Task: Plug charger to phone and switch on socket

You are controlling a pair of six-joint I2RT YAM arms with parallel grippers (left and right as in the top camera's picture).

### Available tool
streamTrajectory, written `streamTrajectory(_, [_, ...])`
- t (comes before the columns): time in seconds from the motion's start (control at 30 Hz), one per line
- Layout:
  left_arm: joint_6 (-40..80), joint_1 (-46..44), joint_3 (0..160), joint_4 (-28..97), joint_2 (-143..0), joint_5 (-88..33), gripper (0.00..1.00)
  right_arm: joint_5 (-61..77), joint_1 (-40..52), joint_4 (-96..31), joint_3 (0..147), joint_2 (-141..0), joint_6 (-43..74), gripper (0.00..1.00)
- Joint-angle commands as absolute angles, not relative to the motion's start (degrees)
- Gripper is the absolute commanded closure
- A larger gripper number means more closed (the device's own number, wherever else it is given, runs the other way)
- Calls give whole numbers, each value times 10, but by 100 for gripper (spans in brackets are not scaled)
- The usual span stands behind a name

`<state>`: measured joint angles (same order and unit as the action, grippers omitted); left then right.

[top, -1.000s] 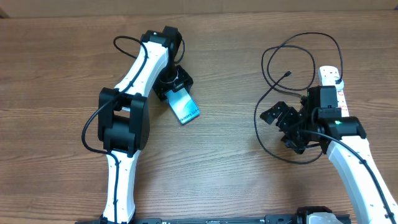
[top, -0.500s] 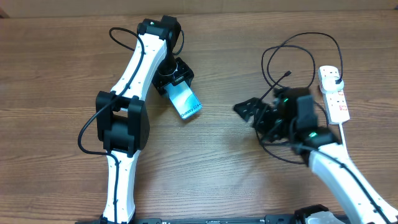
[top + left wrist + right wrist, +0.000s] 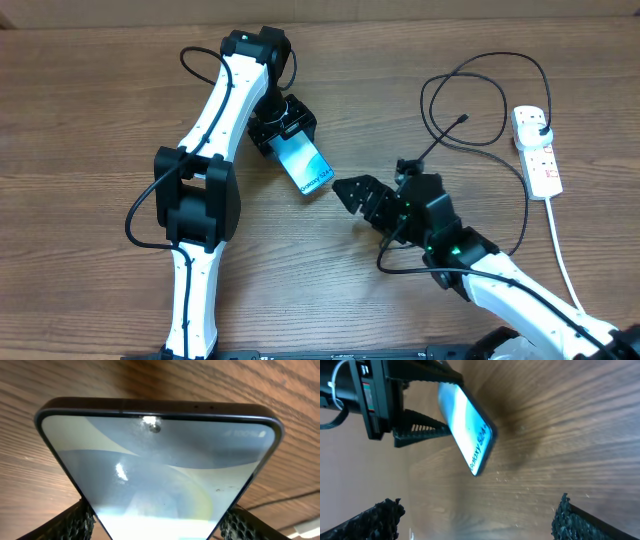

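The phone [image 3: 309, 168], with a light blue screen and "Galaxy S24" text, is held at one end by my left gripper [image 3: 284, 128]. It fills the left wrist view [image 3: 160, 460], with my left gripper [image 3: 160, 522] shut on its sides. In the right wrist view the phone [image 3: 468, 430] is tilted, its free end low over the table. My right gripper [image 3: 356, 195] is open and empty just right of the phone, with nothing inside it in its own view [image 3: 480, 520]. The black charger cable [image 3: 484, 62] loops at the back right, its tip [image 3: 465, 118] lying free. The white socket strip [image 3: 535, 150] lies at the far right.
The strip's white lead [image 3: 560, 250] runs toward the front right edge. A thin black cable [image 3: 520, 225] curves beside my right arm. The table [image 3: 80, 120] is brown wood.
My right arm has swung left, from beside the socket strip and cable to just right of the phone. My left gripper has shifted the phone slightly right.
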<state>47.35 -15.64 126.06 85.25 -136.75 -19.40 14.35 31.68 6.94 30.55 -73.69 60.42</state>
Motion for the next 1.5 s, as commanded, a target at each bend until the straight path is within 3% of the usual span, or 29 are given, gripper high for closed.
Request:
streamTrajectory(0.0, [456, -154, 1278, 855, -1370, -267, 42, 95, 330, 103, 303, -764, 618, 0])
streamTrajectory(0.73, [373, -154, 1278, 873, -1370, -493, 39, 94, 330, 239, 303, -824, 645, 0])
streamTrajectory(1.13, [325, -154, 1278, 914, -1370, -506, 39, 62, 330, 245, 303, -824, 645, 0])
streamTrajectory(1.2, [318, -154, 1278, 915, -1370, -506, 39, 62, 330, 258, 303, -824, 645, 4])
streamTrajectory(1.47, [304, -164, 1278, 927, -1370, -503, 39, 61, 331, 294, 303, -824, 646, 35])
